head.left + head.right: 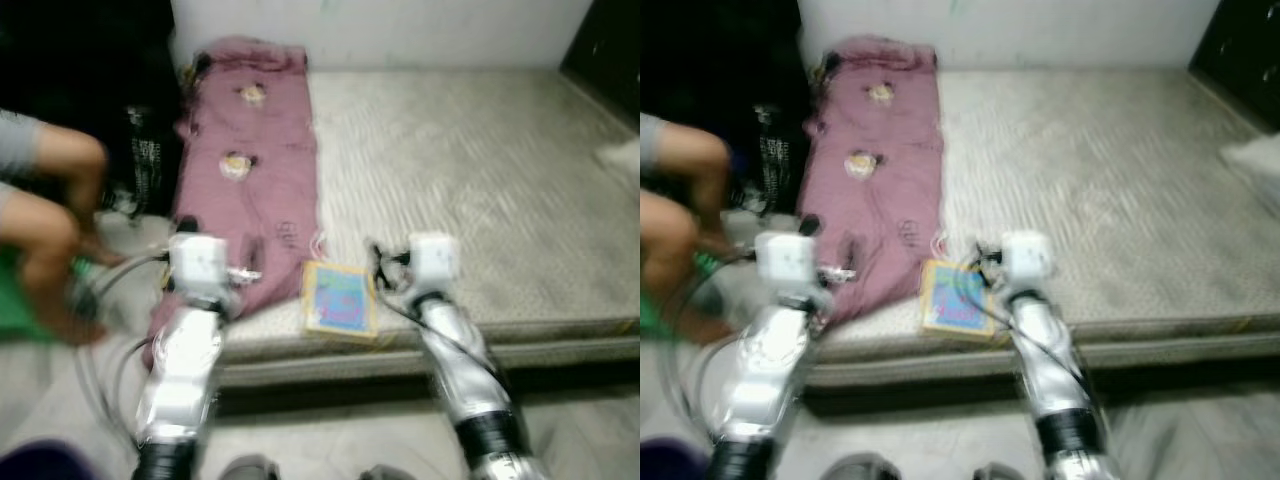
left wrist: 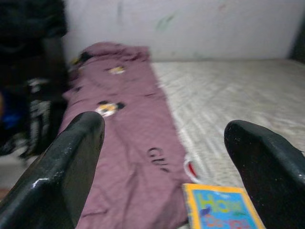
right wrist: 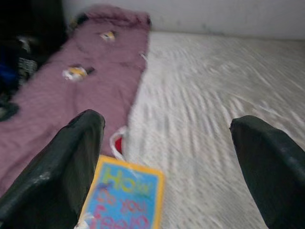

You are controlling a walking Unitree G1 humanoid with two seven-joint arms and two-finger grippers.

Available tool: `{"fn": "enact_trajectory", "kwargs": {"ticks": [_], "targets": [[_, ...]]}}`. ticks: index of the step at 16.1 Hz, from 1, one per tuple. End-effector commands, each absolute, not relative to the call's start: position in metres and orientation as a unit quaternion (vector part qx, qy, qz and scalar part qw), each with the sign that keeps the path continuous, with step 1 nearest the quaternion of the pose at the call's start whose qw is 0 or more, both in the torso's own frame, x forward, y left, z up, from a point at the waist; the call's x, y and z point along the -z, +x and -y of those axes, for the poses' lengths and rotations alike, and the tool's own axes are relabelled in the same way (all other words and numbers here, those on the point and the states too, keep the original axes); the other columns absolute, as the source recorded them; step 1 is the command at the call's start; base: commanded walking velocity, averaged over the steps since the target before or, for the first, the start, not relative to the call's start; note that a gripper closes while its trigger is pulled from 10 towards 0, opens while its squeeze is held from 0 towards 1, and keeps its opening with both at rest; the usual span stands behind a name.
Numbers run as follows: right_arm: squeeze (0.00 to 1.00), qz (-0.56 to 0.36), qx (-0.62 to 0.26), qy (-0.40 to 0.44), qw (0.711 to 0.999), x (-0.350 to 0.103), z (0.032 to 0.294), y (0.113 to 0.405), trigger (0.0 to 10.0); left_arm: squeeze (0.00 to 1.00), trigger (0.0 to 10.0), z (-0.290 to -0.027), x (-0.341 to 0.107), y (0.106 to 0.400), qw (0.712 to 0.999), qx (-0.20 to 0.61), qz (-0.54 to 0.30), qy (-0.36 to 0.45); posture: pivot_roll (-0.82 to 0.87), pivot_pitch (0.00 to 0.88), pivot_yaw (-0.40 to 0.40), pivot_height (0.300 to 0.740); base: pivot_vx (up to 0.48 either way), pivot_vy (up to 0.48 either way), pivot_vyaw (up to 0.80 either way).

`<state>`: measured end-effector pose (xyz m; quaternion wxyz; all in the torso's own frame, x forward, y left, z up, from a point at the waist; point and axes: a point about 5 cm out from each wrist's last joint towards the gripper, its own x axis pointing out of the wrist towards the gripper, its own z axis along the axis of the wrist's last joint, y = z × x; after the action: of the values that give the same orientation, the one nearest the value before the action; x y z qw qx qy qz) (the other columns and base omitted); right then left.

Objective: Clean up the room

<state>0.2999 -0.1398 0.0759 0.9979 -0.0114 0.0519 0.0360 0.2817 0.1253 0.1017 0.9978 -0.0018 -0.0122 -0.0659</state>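
Note:
A thin book (image 1: 340, 298) with a blue cover and yellow border lies flat at the front edge of a bare grey mattress (image 1: 470, 170). A mauve blanket (image 1: 250, 170) with small cartoon prints runs along the mattress's left side. My left gripper (image 2: 164, 126) is open over the blanket's near end, just left of the book (image 2: 221, 210). On the book's (image 3: 124, 198) other side my right gripper (image 3: 167, 121) hovers open, well above it. Neither gripper holds anything.
A person (image 1: 50, 230) crouches at the far left, close to my left arm, with something green by their knees. Dark furniture (image 1: 90, 70) stands behind them. A white wall (image 1: 400, 30) closes the back. A white object (image 1: 625, 155) lies at the mattress's right edge.

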Motion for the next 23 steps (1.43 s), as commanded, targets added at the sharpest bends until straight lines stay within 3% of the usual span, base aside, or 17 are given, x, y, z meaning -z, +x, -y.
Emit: {"fn": "enact_trajectory", "kwargs": {"ticks": [1, 7, 20, 23], "targets": [[0.0, -0.043, -0.042, -0.008, 0.998, -0.0813, 0.1344, 0.3029, 10.0, 0.0, 10.0, -0.1303, -0.1094, 0.2834, 0.997, 0.061, 0.031, 0.022, 0.07, 0.0, -0.024, 0.74, 0.0, 0.0, 0.0], [0.0, -0.043, -0.042, -0.007, 0.998, -0.0814, 0.1336, 0.3036, 10.0, 0.0, 10.0, -0.13, -0.1096, 0.2826, 0.997, 0.069, 0.035, 0.005, 0.07, 0.0, -0.021, 0.74, 0.0, 0.0, 0.0], [0.0, -0.043, -0.042, -0.007, 0.998, -0.0814, 0.133, 0.3048, 10.0, 0.0, 10.0, -0.1303, -0.1084, 0.2837, 0.997, 0.073, 0.032, 0.004, 0.07, 0.0, -0.019, 0.74, 0.288, 0.0, 0.0], [0.0, -0.043, -0.042, -0.006, 0.998, -0.0812, 0.1329, 0.3048, 10.0, 0.0, 10.0, -0.1285, -0.1063, 0.2836, 0.996, 0.081, 0.026, 0.003, 0.07, 0.0, -0.018, 0.74, 0.0, 0.0, 0.0]]}}
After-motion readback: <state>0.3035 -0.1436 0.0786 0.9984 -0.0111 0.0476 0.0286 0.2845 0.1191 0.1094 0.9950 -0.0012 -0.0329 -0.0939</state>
